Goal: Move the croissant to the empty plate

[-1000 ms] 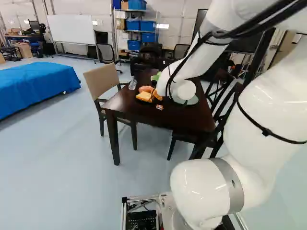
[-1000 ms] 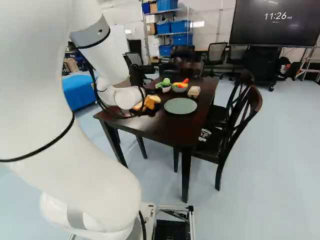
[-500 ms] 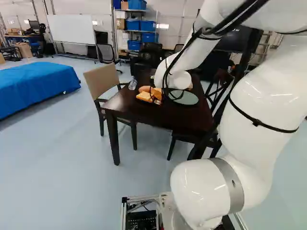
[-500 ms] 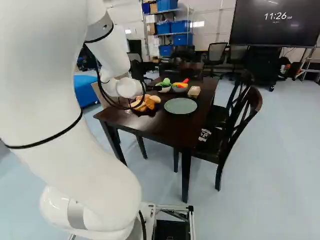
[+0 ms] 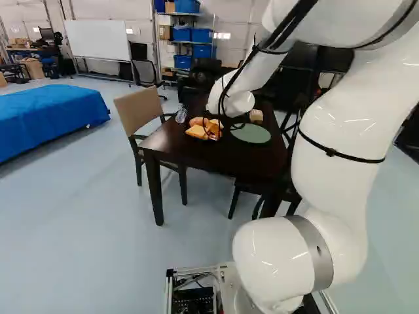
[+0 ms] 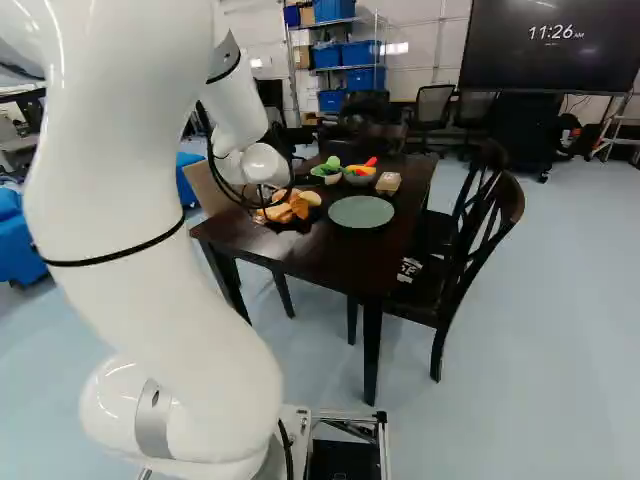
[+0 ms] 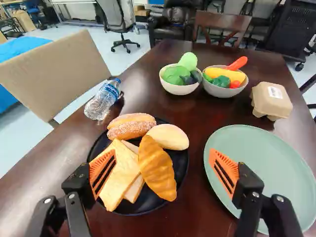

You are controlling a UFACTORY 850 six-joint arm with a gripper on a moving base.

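- The pincer is spread wide, nothing gripped, pointing toward the filled plate.
- The croissant lies on the black plate, leaning against the bread slices. It is probably light; whether soft or rigid like a toy, I can't tell, so a gentle squeeze suits it.
- Best hold: across its narrow waist, one pad on each long side. The slices crowd one flank and could get pinched too; the ridges should help against slipping.
- The green plate waits beside, empty.
- The pale roll touches the croissant's far end, so gripping there looks awkward.
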